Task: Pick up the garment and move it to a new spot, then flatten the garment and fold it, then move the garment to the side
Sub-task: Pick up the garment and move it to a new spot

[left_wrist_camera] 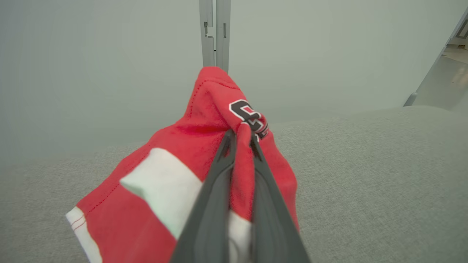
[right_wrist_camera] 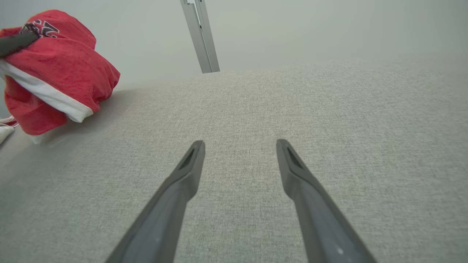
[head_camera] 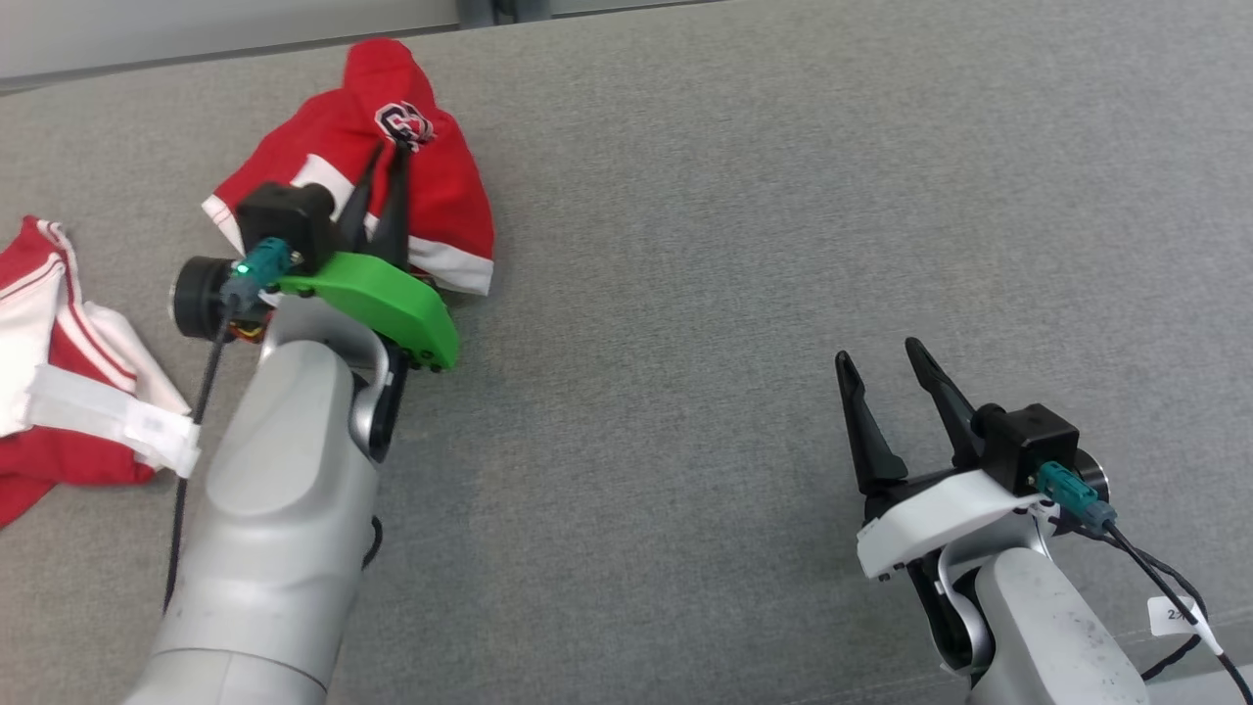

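The left gripper (head_camera: pixel 390 155) pinches a fold of the red garment (head_camera: pixel 445 201) beside its logo above the grey table (head_camera: pixel 764 225). The right gripper (head_camera: pixel 878 352) gapes wide, empty.

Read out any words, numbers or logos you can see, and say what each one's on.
"2", rest cut off: white tag, lower right of head view.
Black-and-white emblem on red garment: creased, letters unreadable.
Label on white tag on the left arm's cable: too blurred to read.
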Robot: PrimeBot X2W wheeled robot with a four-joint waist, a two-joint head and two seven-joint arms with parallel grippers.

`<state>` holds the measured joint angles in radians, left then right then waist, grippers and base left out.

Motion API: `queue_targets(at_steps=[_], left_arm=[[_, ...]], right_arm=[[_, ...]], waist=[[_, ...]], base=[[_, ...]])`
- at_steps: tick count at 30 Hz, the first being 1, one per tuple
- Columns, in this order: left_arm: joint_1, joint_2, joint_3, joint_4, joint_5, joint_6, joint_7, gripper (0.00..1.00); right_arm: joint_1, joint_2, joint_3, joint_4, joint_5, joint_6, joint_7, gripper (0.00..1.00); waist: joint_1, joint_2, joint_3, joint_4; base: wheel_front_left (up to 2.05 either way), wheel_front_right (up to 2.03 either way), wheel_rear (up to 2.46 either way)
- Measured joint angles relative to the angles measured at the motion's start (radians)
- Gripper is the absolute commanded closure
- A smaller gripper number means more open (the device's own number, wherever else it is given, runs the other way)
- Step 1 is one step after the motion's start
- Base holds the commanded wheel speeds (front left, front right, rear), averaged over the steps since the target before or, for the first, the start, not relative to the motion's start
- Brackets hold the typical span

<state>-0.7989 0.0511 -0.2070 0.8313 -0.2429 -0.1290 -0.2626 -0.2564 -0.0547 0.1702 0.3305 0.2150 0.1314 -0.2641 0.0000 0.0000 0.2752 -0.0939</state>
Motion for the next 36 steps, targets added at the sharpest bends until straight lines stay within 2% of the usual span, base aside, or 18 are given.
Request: queue_targets(at_steps=[6,12,16,20,23,24,36], left_arm=[[0.045,-0.002,-0.224,-0.047,-0.135,0.002,-0.001,1.0],[0.075,-0.003,-0.41,-0.103,-0.245,0.038,-0.002,1.0],[0.086,-0.004,-0.489,-0.145,-0.286,0.07,-0.001,1.0],[0.095,-0.004,-0.517,-0.177,-0.308,0.104,-0.002,1.0],[0.112,-0.004,-0.509,-0.195,-0.295,0.127,-0.001,0.38],[0.118,-0.004,-0.503,-0.201,-0.289,0.131,-0.001,0.0],[0.215,-0.003,-0.346,-0.268,-0.141,0.157,-0.002,0.0]], right_arm=[[0.003,0.002,0.008,0.002,0.009,0.0,0.0,0.0],[0.012,0.003,0.017,0.001,0.023,0.0,0.0,0.0],[0.017,0.004,0.018,0.001,0.029,0.0,0.0,0.0],[0.018,0.003,0.015,0.001,0.029,0.0,0.0,0.0],[0.022,0.004,0.01,-0.001,0.029,0.0,0.0,0.0],[0.022,0.004,0.007,-0.002,0.029,0.0,0.0,0.0],[0.027,0.004,-0.015,0.002,0.021,0.0,0.0,0.0]], waist=[[0.0,0.0,-0.015,-0.066],[0.0,0.0,-0.029,-0.115],[0.0,0.0,-0.038,-0.135],[0.0,0.0,-0.044,-0.14],[0.0,0.0,-0.046,-0.134],[0.0,0.0,-0.047,-0.131],[0.0,0.0,-0.069,-0.077]], base=[[0.0,0.0,0.0],[0.0,0.0,0.0],[0.0,0.0,0.0],[0.0,0.0,0.0],[0.0,0.0,0.0],[0.0,0.0,0.0],[0.0,0.0,0.0]])
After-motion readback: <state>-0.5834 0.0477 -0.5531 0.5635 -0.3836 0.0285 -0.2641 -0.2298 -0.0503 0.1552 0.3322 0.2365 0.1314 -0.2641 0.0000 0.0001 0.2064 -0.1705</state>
